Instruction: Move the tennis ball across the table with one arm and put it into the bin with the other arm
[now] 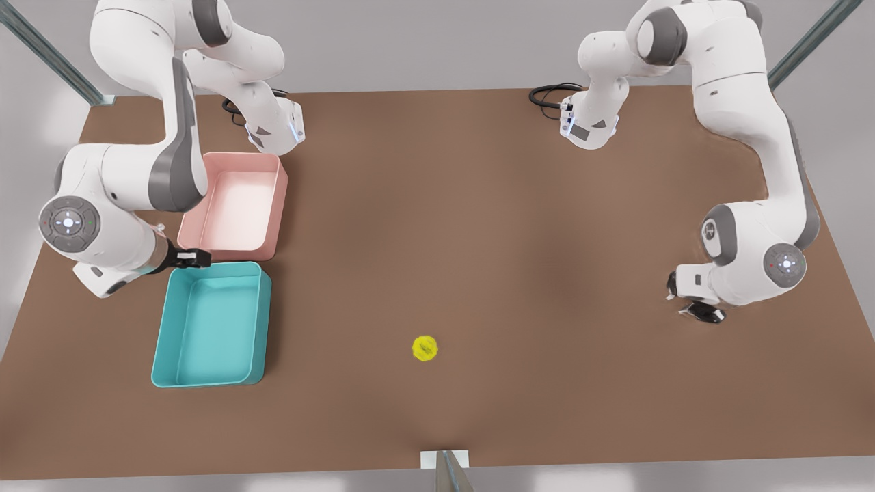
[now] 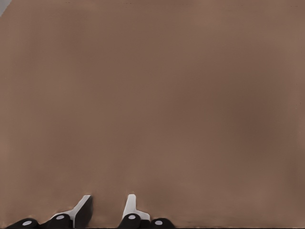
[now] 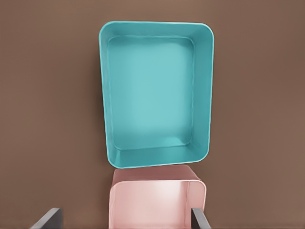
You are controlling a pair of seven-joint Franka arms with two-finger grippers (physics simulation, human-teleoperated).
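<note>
The yellow-green tennis ball (image 1: 424, 348) rests alone on the brown table (image 1: 478, 205), near the front edge and right of the teal bin (image 1: 212, 324); no gripper touches it. The teal bin (image 3: 155, 93) holds nothing. My right gripper (image 1: 193, 257) hovers at the front view's left, over the seam between the teal bin and the pink tray. In its wrist view that right gripper (image 3: 124, 220) is open wide, with nothing in it. My left gripper (image 1: 697, 304) hangs low at the front view's right, far from the ball. The left gripper (image 2: 106, 207) is open over bare table.
A pink tray (image 1: 239, 201) stands directly behind the teal bin, and its near end (image 3: 157, 205) also holds nothing. Black cables (image 1: 550, 94) lie by the far arm base. Open tabletop stretches between the ball and both arms.
</note>
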